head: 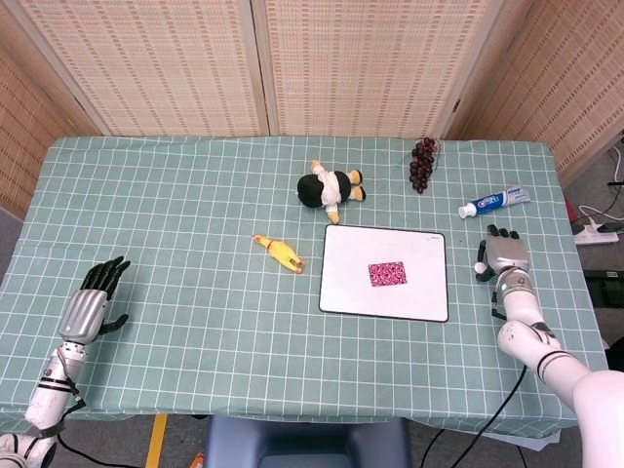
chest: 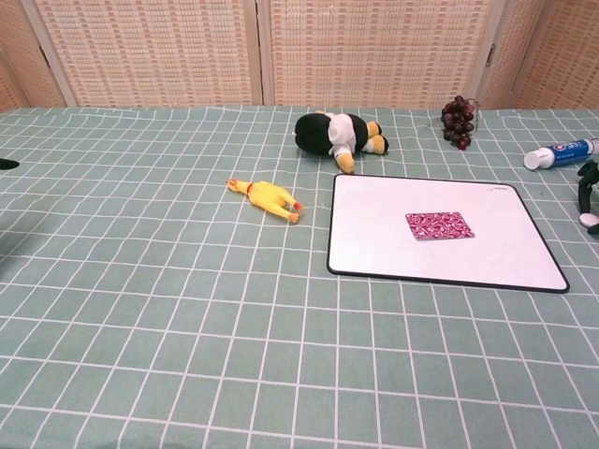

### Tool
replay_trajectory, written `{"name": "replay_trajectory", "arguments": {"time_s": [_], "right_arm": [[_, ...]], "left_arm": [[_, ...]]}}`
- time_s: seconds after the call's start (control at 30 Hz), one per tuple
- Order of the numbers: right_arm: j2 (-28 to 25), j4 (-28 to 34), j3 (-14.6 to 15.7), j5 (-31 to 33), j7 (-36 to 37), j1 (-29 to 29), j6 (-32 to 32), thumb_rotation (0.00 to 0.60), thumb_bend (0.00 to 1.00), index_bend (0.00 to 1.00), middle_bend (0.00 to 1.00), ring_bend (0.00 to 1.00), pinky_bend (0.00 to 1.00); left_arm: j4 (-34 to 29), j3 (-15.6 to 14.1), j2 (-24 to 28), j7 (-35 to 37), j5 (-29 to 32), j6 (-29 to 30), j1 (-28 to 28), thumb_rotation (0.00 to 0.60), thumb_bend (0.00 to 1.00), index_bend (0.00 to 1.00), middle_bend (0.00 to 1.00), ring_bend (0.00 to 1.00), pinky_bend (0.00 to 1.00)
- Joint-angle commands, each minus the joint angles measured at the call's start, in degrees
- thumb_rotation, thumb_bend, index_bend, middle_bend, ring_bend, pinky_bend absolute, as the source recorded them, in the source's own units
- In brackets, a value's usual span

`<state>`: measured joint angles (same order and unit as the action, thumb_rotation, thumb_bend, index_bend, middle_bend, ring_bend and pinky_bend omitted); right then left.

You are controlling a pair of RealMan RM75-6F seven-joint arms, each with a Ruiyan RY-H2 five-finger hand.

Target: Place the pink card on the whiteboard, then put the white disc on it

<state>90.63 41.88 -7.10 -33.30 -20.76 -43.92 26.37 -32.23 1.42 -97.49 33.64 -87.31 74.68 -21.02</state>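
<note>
The pink patterned card (head: 388, 273) (chest: 439, 225) lies flat near the middle of the whiteboard (head: 351, 292) (chest: 374, 253). My right hand (head: 505, 255) lies palm down on the cloth just right of the board, fingers curled down. In the chest view only its dark fingers (chest: 588, 182) show at the right edge. A small white piece, likely the white disc (chest: 591, 221), peeks out under its thumb side; the rest is hidden. My left hand (head: 93, 302) rests at the table's left front, fingers apart and holding nothing.
A yellow rubber chicken (head: 279, 253) lies left of the board. A black-and-white plush toy (head: 330, 187) sits behind it. Dark grapes (head: 422, 164) and a toothpaste tube (head: 494, 202) lie at the back right, the tube just beyond my right hand.
</note>
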Motion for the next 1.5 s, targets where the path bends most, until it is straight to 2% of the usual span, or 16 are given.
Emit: {"name": "replay_trajectory", "arguments": {"time_s": [0.03, 0.33, 0.53, 0.67, 0.77, 0.93, 1.23, 1.5], "right_arm": [[-0.13, 0.24, -0.14, -0.13, 0.26, 0.04, 0.16, 0.6, 0.24, 0.53, 0.0, 0.0, 0.0], [-1.48, 2.93, -0.78, -0.84, 1.18, 0.01, 1.17, 0.6, 0.26, 0.54, 0.0, 0.0, 0.0], [-4.53, 11.04, -1.94, -2.28, 1.53, -1.03, 3.68, 0.6, 0.26, 0.55, 0.0, 0.0, 0.0], [-7.08, 19.43, -2.12, -2.82, -0.34, -2.29, 7.54, 0.6, 0.27, 0.55, 0.0, 0.0, 0.0], [-7.86, 24.23, -1.91, -1.78, -2.73, -3.63, 10.09, 0.6, 0.27, 0.55, 0.0, 0.0, 0.0], [-7.09, 28.69, -0.94, 1.74, -7.48, -6.54, 12.95, 0.6, 0.27, 0.55, 0.0, 0.0, 0.0], [-2.98, 28.82, 0.87, 6.26, -11.57, -9.63, 14.3, 0.6, 0.27, 0.55, 0.0, 0.0, 0.0], [-1.34, 28.31, 1.38, 6.99, -12.28, -10.62, 15.14, 0.6, 0.27, 0.55, 0.0, 0.0, 0.0]], "left_arm": [[0.01, -0.05, 0.02, 0.05, -0.06, 0.02, -0.01, 0.6, 0.19, 0.0, 0.0, 0.0, 0.0], [0.08, -0.08, 0.0, 0.1, -0.1, -0.05, -0.07, 0.6, 0.19, 0.0, 0.0, 0.0, 0.0], [0.1, 0.0, 0.06, 0.27, 0.02, -0.12, -0.07, 0.6, 0.19, 0.0, 0.0, 0.0, 0.0], [0.02, 0.06, 0.15, 0.63, 0.09, -0.29, -0.12, 0.6, 0.19, 0.0, 0.0, 0.0, 0.0], [0.03, 0.05, 0.18, 0.82, 0.09, -0.33, -0.15, 0.6, 0.19, 0.0, 0.0, 0.0, 0.0], [0.45, 0.38, 0.15, 0.25, 0.39, -0.14, -0.1, 0.6, 0.19, 0.0, 0.0, 0.0, 0.0], [0.32, 0.61, 0.4, 0.03, 0.67, -0.13, 0.01, 0.6, 0.19, 0.0, 0.0, 0.0, 0.0], [0.35, 0.77, 0.33, -0.2, 0.77, 0.33, 0.16, 0.6, 0.19, 0.0, 0.0, 0.0, 0.0]]}}
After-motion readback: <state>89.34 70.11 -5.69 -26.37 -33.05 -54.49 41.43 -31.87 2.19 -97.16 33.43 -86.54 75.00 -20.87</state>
